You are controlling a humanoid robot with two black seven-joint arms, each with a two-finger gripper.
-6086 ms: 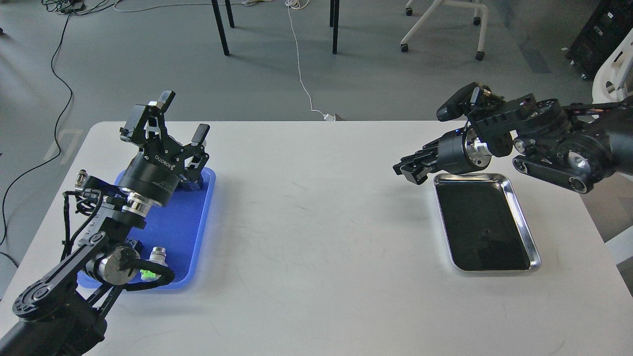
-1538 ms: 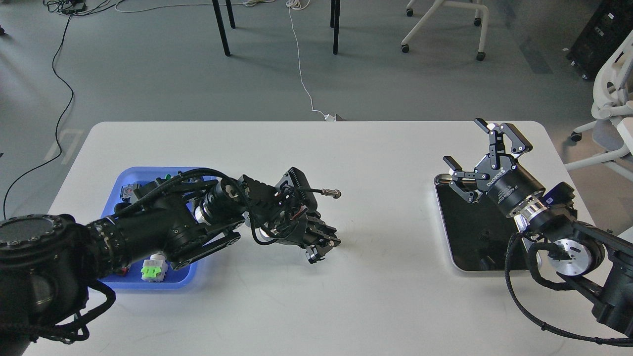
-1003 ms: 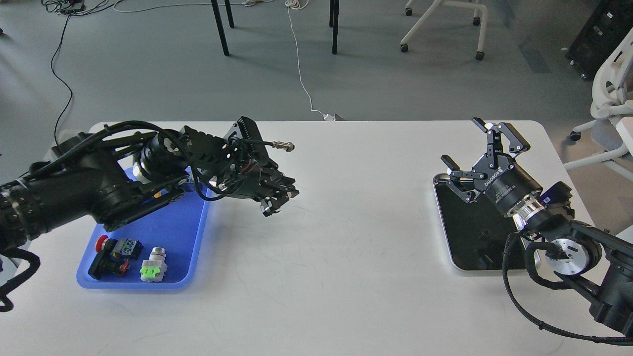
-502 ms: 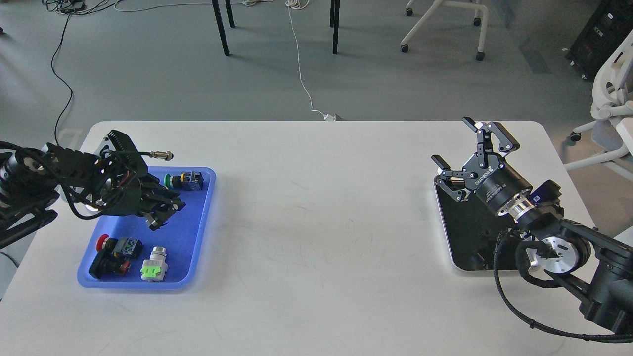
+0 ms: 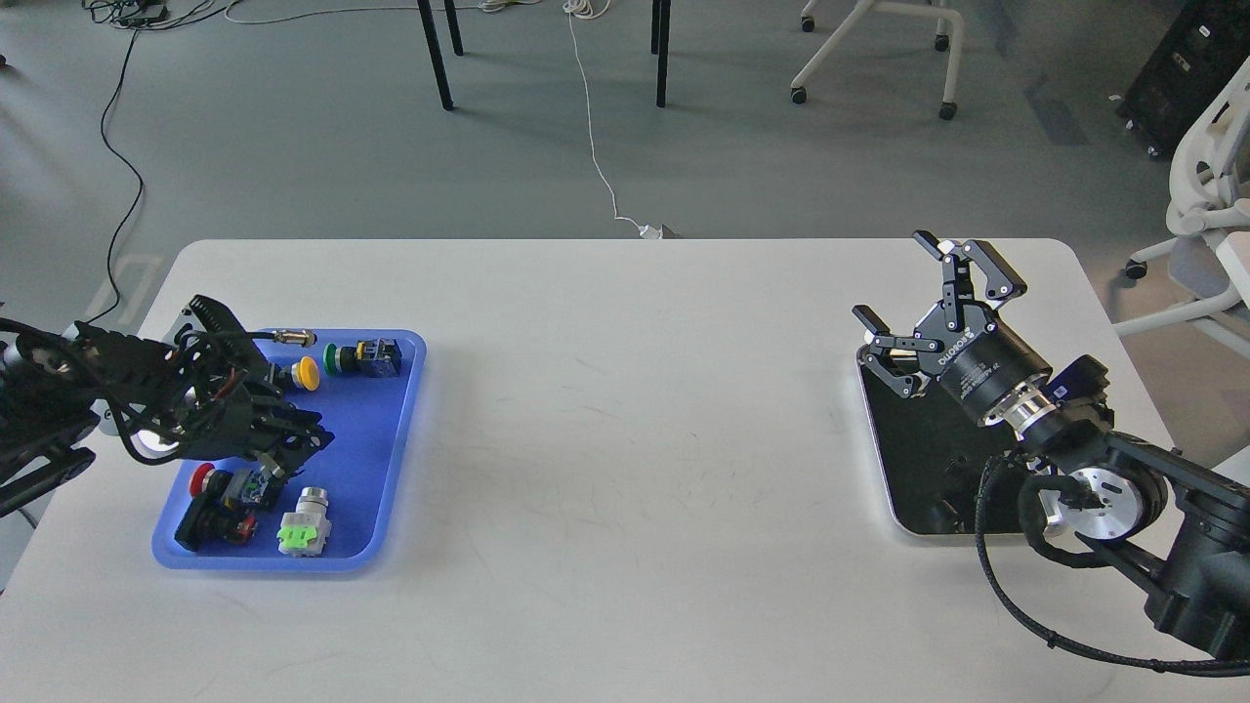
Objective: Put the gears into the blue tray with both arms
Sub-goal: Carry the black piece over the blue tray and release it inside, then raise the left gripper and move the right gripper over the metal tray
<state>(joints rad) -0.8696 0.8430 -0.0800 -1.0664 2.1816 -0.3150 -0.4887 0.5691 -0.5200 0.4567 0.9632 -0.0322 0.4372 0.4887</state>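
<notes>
The table (image 5: 625, 439) has a smooth, matt white top marked with fine dark scuffs. The blue tray (image 5: 386, 469) looks like smooth plastic with a slight sheen. The metal tray (image 5: 876, 459) has a shiny silver rim and a dark, matt bottom. The push-button switches (image 5: 303, 527) look like coloured plastic, one with a bright metal collar. The right gripper (image 5: 918, 293) is matt black with white lettering, and a polished silver ring sits behind it. The floor (image 5: 293, 146) is dull grey.

Five push-button switches (image 5: 363, 357), one blue tray (image 5: 391, 459), one metal tray (image 5: 884, 488), two arms (image 5: 1074, 439).
</notes>
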